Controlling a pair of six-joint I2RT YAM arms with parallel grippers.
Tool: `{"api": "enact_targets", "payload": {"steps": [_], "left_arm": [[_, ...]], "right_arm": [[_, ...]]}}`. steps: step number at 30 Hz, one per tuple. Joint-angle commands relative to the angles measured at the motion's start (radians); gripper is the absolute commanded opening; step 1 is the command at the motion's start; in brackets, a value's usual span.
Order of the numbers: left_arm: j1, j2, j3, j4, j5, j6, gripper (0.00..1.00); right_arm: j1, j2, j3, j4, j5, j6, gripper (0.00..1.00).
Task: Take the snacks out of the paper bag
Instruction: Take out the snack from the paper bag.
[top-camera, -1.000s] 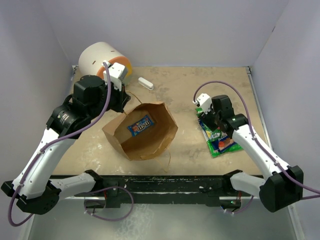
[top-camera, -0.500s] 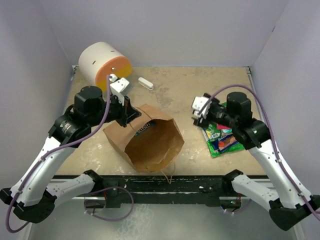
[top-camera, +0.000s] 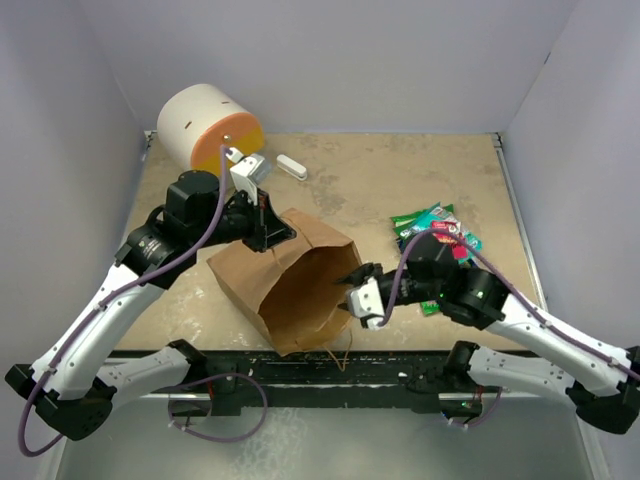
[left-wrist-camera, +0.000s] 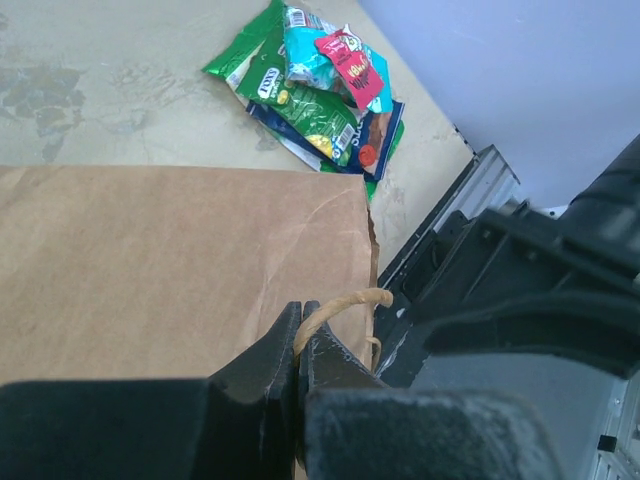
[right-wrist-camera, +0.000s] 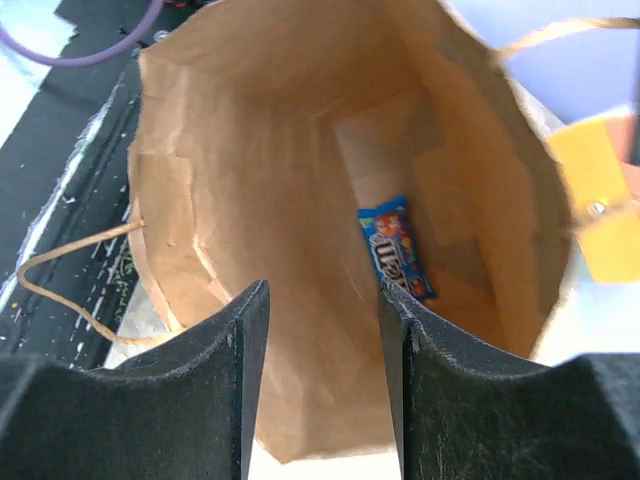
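The brown paper bag lies on its side in the middle, its mouth toward the near right. My left gripper is shut on the bag's twisted handle at its upper rim and holds it up. My right gripper is open at the bag's mouth, pointing inside. In the right wrist view a small blue packet lies deep in the bag. A pile of snacks with a green bag, teal and pink wrappers lies on the table at right; it also shows in the left wrist view.
A white-and-orange cylinder stands at the back left. A small white bar lies beside it. The bag's other handle hangs over the table's near edge. Grey walls close the sides and back.
My right arm left the snack pile and swung left and nearer, to the bag's mouth. My left gripper lowered and turned the bag's rim a little, and the mouth faces the near right.
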Motion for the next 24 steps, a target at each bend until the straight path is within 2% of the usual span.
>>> {"api": "enact_targets", "payload": {"steps": [1,7,12,24], "left_arm": [[0.007,-0.015,0.037,0.046,0.020,-0.052,0.00],[0.006,-0.036,0.024,0.028,0.057,-0.062,0.00],[0.006,-0.046,0.034,0.029,0.087,-0.054,0.00],[0.007,-0.022,0.063,0.046,0.174,-0.020,0.00]], "right_arm": [[0.073,0.048,-0.089,0.181,0.053,-0.090,0.49],[0.086,0.256,-0.125,0.458,0.151,-0.198,0.48],[0.089,0.428,-0.156,0.689,0.194,-0.209,0.48],[0.097,0.674,-0.168,0.957,0.353,-0.205,0.53]]}}
